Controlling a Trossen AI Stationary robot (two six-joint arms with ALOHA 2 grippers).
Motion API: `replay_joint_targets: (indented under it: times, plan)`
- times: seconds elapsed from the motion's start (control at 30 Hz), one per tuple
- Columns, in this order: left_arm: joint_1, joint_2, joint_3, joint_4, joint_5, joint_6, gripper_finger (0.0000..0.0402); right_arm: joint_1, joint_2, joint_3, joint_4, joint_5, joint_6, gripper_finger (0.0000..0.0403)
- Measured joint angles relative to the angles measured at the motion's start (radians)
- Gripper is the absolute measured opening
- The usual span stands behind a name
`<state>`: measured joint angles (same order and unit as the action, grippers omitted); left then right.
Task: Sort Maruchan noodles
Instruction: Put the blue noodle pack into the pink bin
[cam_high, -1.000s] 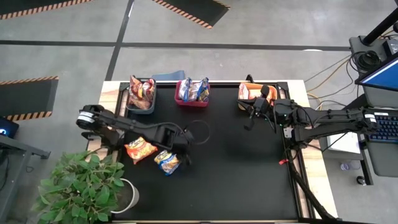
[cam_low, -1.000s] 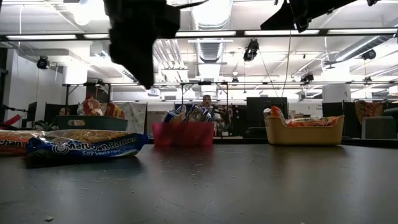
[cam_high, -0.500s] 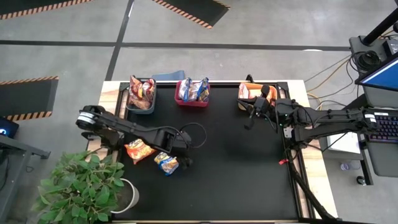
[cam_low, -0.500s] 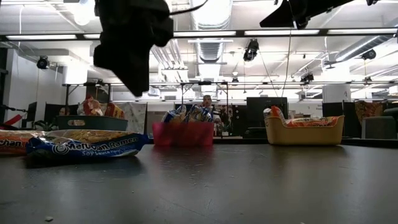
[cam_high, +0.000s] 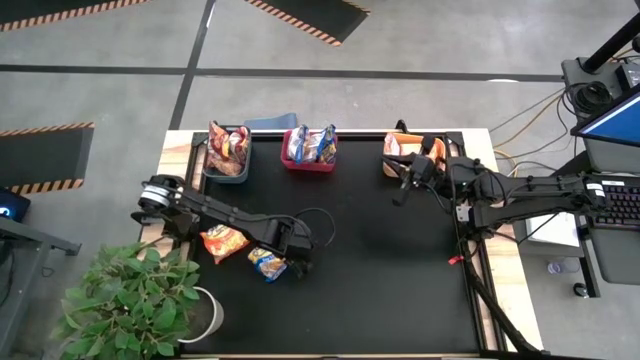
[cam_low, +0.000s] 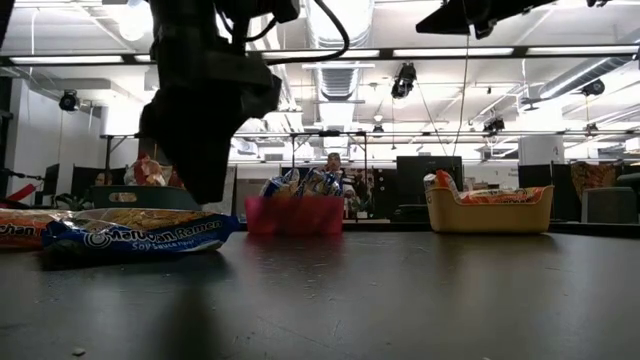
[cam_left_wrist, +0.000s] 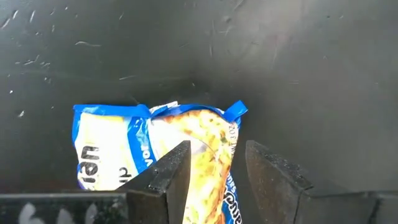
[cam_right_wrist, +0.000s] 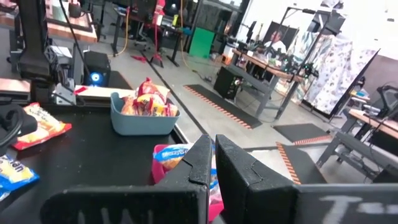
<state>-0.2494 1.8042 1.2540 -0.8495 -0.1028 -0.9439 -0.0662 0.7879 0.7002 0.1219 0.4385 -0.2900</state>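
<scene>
A blue-and-yellow noodle packet lies flat on the black table, and an orange packet lies to its left. Both also show in the low view, the blue one and the orange one. My left gripper is open just above the blue packet's right end; in the left wrist view its fingers stand over the packet. My right gripper is shut and empty, high in front of the orange bin.
Along the far edge stand a grey bin, a red bin and the orange bin, each holding packets. A potted plant stands at the table's near left corner. A person sits in the room behind the red bin.
My left gripper has come down and toward the table's near edge, ending low over the blue-and-yellow packet. The packets have not moved.
</scene>
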Motion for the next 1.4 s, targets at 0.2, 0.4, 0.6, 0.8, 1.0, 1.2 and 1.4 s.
replay_joint_targets:
  times: [0.2, 0.4, 0.6, 0.8, 1.0, 1.2, 1.4]
  plan:
    - [-0.007, 0.003, 0.007, -0.004, 0.013, -0.038, 0.0137, 0.000, 0.000, 0.000, 0.019, 0.000, -0.025, 0.0013]
    - [-0.014, 0.062, 0.012, -0.005, 0.068, -0.045, 0.0137, 0.000, 0.000, 0.000, 0.027, 0.000, -0.039, 0.0013]
    - [-0.015, 0.103, 0.031, -0.017, 0.085, -0.019, 0.0137, 0.000, 0.000, 0.000, 0.034, 0.000, -0.043, 0.0013]
    - [-0.014, 0.107, 0.036, -0.019, 0.063, 0.005, 0.0121, 0.000, 0.000, 0.000, 0.033, 0.000, -0.041, 0.0013]
    - [-0.014, 0.107, 0.036, -0.018, 0.023, 0.040, 0.0081, 0.000, 0.000, 0.000, 0.026, 0.000, -0.034, 0.0013]
    - [-0.012, 0.107, 0.036, -0.015, -0.008, 0.096, 0.0030, 0.000, 0.001, 0.000, 0.016, 0.000, -0.017, 0.0013]
    - [-0.005, 0.107, 0.035, 0.078, -0.136, 0.246, 0.0005, 0.000, 0.001, 0.000, 0.000, 0.000, 0.005, 0.0013]
